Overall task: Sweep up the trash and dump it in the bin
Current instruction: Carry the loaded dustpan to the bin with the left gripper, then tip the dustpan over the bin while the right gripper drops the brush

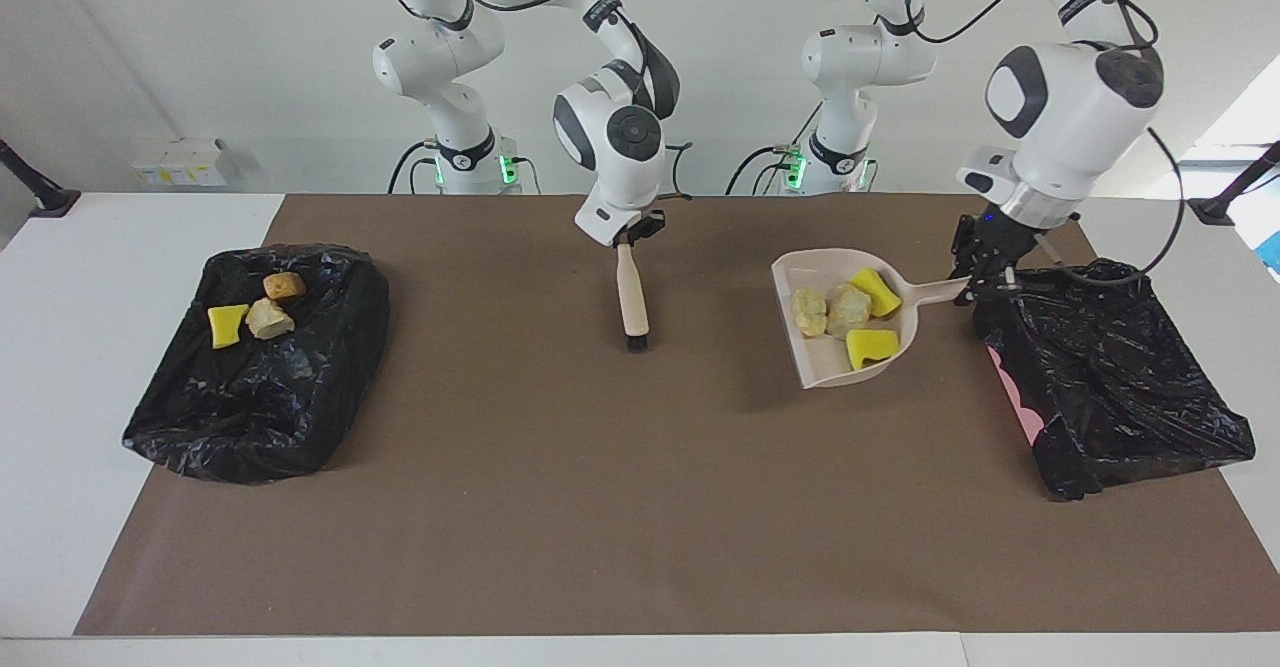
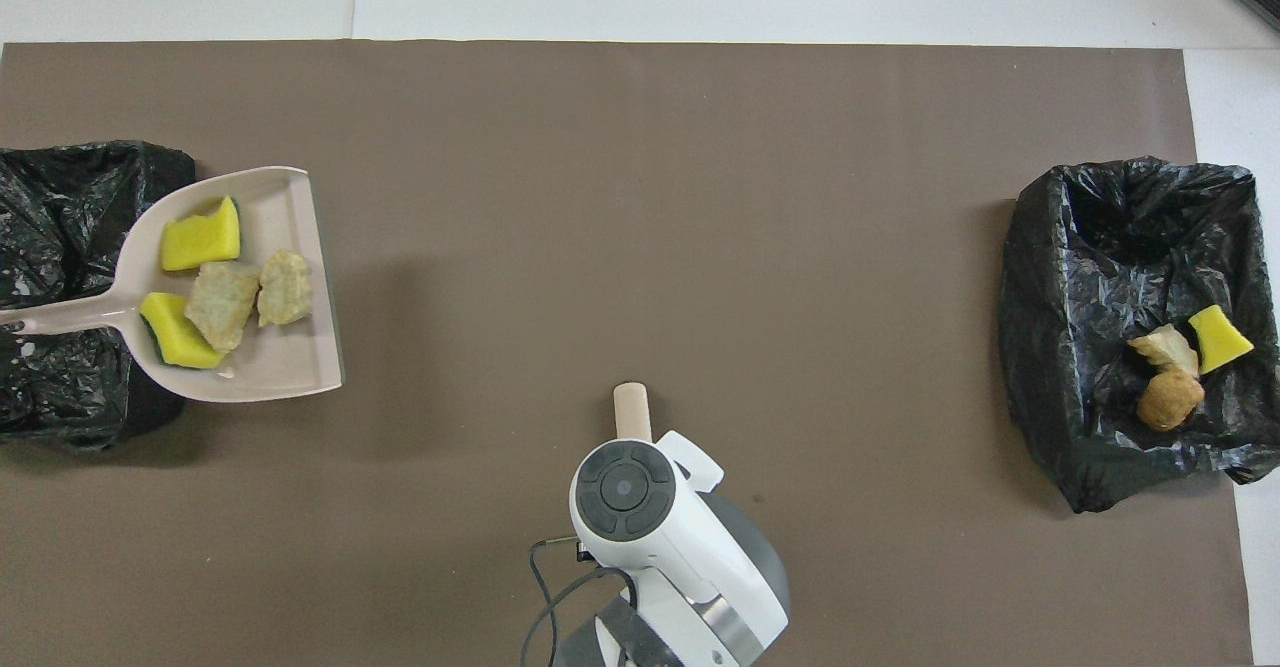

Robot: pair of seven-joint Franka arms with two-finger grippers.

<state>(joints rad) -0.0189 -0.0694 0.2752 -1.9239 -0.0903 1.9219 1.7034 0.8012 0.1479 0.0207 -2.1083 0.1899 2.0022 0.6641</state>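
Note:
A beige dustpan (image 1: 835, 372) (image 2: 270, 372) hangs level above the mat, beside the black-lined bin (image 1: 1110, 387) (image 2: 60, 237) at the left arm's end. My left gripper (image 1: 985, 282) is shut on its handle, over that bin's rim. In the pan lies trash: two yellow sponge chunks (image 1: 875, 290) (image 2: 200, 242) and two tan bread lumps (image 1: 848, 309) (image 2: 225, 302). My right gripper (image 1: 630, 237) is shut on the beige hand brush (image 1: 632, 297) (image 2: 632, 412), which hangs bristles down over the middle of the mat.
A second black-lined bin (image 1: 250, 387) (image 2: 1120, 247) sits at the right arm's end with three scraps (image 1: 260, 312) (image 2: 1180, 362) in it. A brown mat (image 1: 600, 497) covers the white table. A pink edge (image 1: 1010, 397) shows under the liner of the bin by the dustpan.

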